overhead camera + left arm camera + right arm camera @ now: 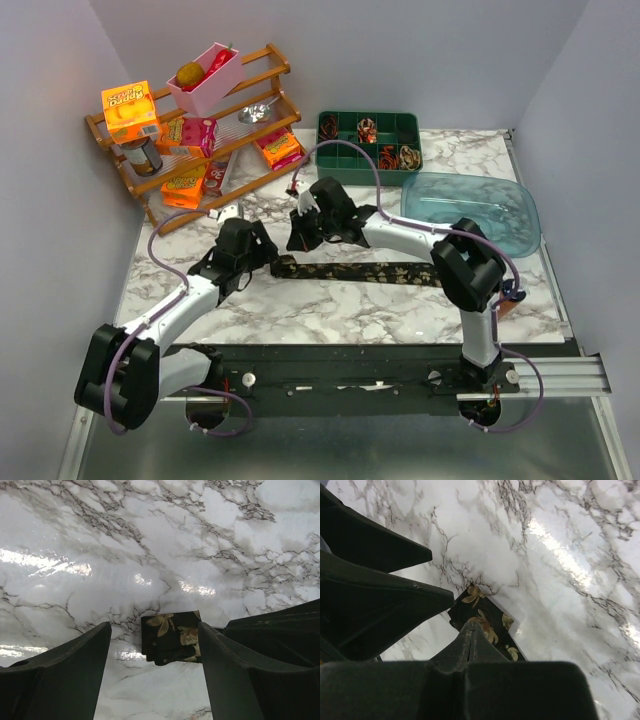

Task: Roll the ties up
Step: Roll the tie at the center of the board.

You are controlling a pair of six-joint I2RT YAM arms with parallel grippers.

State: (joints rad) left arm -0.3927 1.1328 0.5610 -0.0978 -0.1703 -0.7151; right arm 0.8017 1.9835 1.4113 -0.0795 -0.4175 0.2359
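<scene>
Tie (360,271) stretched flat across the middle of the worktop (330,315), parallel to the near edge, patterned face up, left end squared off and lying between both tools, right end lost under the right arm. Looks like the very start of the roll: no coil yet, at most a first fold at the left end, hard to confirm. Left gripper (154,626) spread wide and low, straddling that end, right-hand finger (225,670) just beside its edge, nothing held. Right gripper (470,627) just beside it, clenched, tip at the same end; not pinching the fabric, but whether pinning it or clear of it, impossible to tell. Next, probably: turn the end over on itself toward the right, keep the fold tight and square, then walk the coil along the strip, one tool holding the core and the other feeding. Needs care not to skew or drag the slack fabric on the slick marble. Room, left to right: rack (190,120) of boxes crowding the far left corner, well apart from the tie; open marble toward the near edge; green tray (325,140) at the far edge, holding rolled ties (387,156) in some compartments, likely the destination; clear tub (470,205) toward the far right corner, near the right arm's elbow. Whole visible length of strip open for rolling rightward.
</scene>
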